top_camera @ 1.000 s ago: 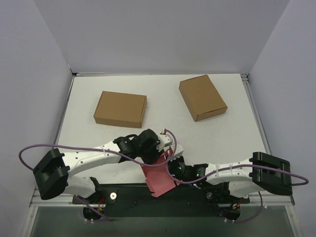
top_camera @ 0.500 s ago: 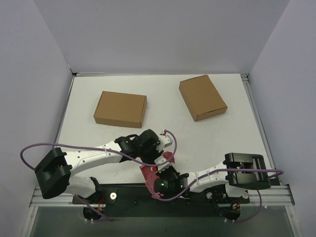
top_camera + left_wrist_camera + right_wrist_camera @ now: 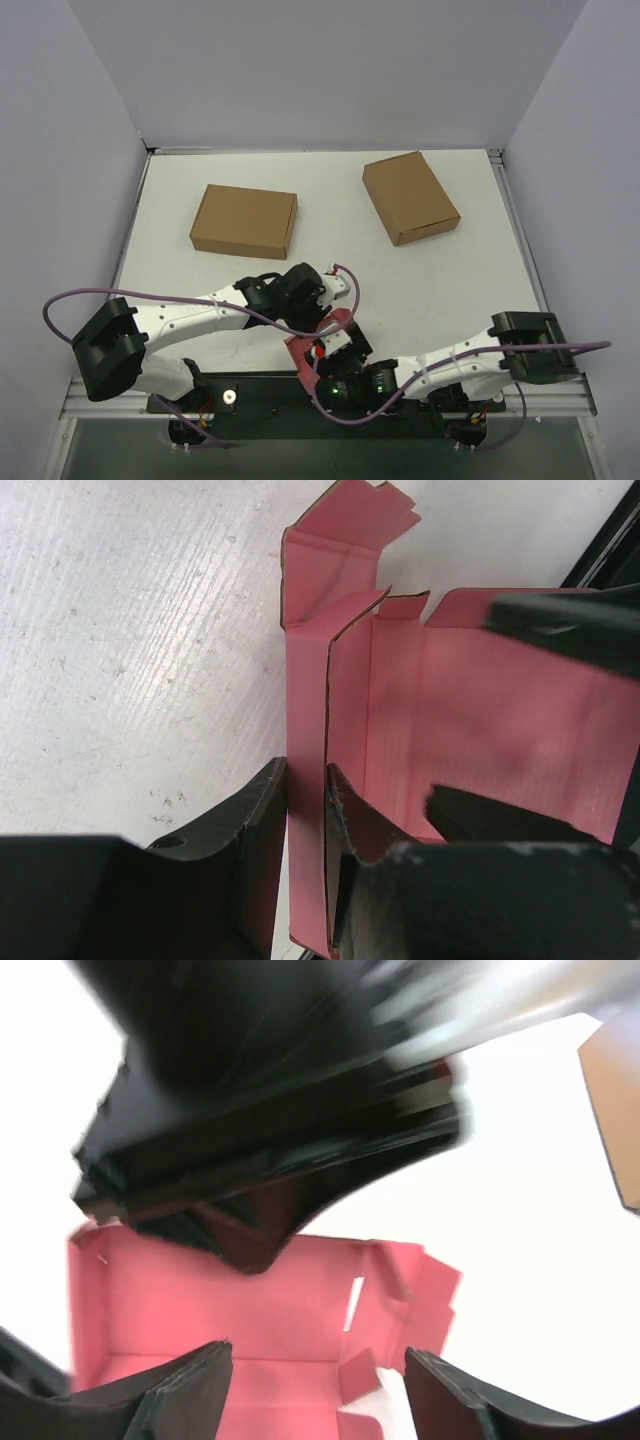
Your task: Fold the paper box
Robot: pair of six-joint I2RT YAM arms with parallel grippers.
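Clamping one upright wall of the pink box [image 3: 400, 710] with the left gripper [image 3: 305, 830], fingers closed on it: showing only from the left wrist. Hanging the right gripper [image 3: 315, 1400] spread wide over the box's open inside, gripping nothing. Counting from above: one box at the table's [image 3: 450, 280] near edge, between both grippers; two brown boxes [image 3: 244, 220] [image 3: 410, 197] farther back, well apart.

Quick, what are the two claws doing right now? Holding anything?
Left gripper: closed, pinching a wall of the pink paper box.
Right gripper: open, holding nothing.
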